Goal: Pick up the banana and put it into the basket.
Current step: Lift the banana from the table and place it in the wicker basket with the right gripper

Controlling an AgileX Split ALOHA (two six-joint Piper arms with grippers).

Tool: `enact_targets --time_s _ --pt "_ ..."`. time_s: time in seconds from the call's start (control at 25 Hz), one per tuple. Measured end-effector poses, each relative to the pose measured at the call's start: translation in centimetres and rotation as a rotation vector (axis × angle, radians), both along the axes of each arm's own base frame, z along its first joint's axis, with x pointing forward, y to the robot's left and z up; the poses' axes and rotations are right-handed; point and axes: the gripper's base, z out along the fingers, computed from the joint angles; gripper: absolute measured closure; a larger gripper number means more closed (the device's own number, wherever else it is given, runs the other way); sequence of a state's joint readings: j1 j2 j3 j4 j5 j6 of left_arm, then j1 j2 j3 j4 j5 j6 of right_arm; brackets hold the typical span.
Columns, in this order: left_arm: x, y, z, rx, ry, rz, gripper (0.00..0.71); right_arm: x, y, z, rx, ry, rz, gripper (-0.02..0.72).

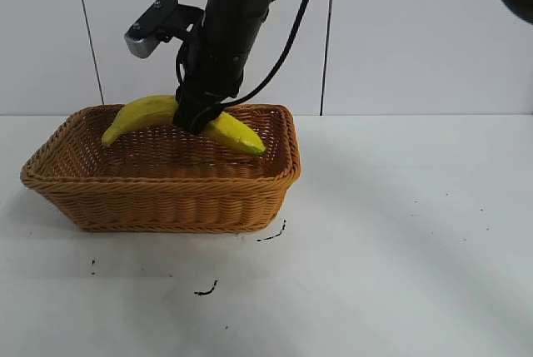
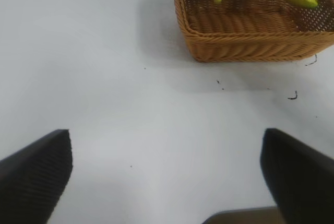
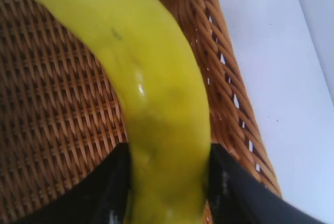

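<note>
Over the basket (image 1: pixel 158 182), from outside, my right gripper (image 1: pixel 198 120) pinches the banana (image 1: pixel 146 113) above the floor: carried, not released. Left wrist: my left fingers (image 2: pixel 36 174) spread, idle over tabletop (image 2: pixel 130 104). Right wrist: fingers (image 3: pixel 229 187) clamp the banana.

Wall (image 1: pixel 416 41): white panels with thin dark vertical seams.
Table (image 1: pixel 400 249): white, with few small black marks.

One banana (image 1: pixel 141 113), one basket (image 1: pixel 158 199), one white table (image 1: pixel 400 240). Two grippers: right gripper (image 1: pixel 196 118) over basket, left gripper (image 2: pixel 167 182) away from basket.
</note>
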State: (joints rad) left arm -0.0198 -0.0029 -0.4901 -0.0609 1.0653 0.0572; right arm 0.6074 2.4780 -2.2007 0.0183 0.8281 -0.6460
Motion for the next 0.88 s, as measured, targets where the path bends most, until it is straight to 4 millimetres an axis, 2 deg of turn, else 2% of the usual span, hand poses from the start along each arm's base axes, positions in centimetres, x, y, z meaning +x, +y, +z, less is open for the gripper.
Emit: enact_targets --time_s 0.12,0.32,0.36,0.48,0.56,0.64,0.88 --pt "0.0 0.0 0.0 0.0 0.0 0.0 0.015 0.0 0.1 -1.0 -0.007 0.017 -0.001 0.385" --pt "0.0 0.0 0.0 0.0 0.0 0.0 0.015 0.0 0.2 -1.2 0.01 0.027 -0.005 0.374" --pt "0.0 0.0 0.0 0.0 0.0 0.0 0.015 0.0 0.3 -1.2 0.017 0.032 -0.007 0.325" --pt "0.0 0.0 0.0 0.0 0.0 0.0 0.015 -0.1 0.3 -1.1 0.035 0.044 -0.014 0.105" --pt "0.0 0.0 0.0 0.0 0.0 0.0 0.015 -0.2 0.3 -0.7 0.047 0.063 -0.048 0.043" --pt "0.0 0.0 0.0 0.0 0.0 0.0 0.015 -0.5 0.0 0.3 0.063 0.088 -0.115 0.023" --pt "0.0 0.0 0.0 0.0 0.0 0.0 0.015 -0.9 -1.8 7.2 0.196 0.122 -0.409 0.014"
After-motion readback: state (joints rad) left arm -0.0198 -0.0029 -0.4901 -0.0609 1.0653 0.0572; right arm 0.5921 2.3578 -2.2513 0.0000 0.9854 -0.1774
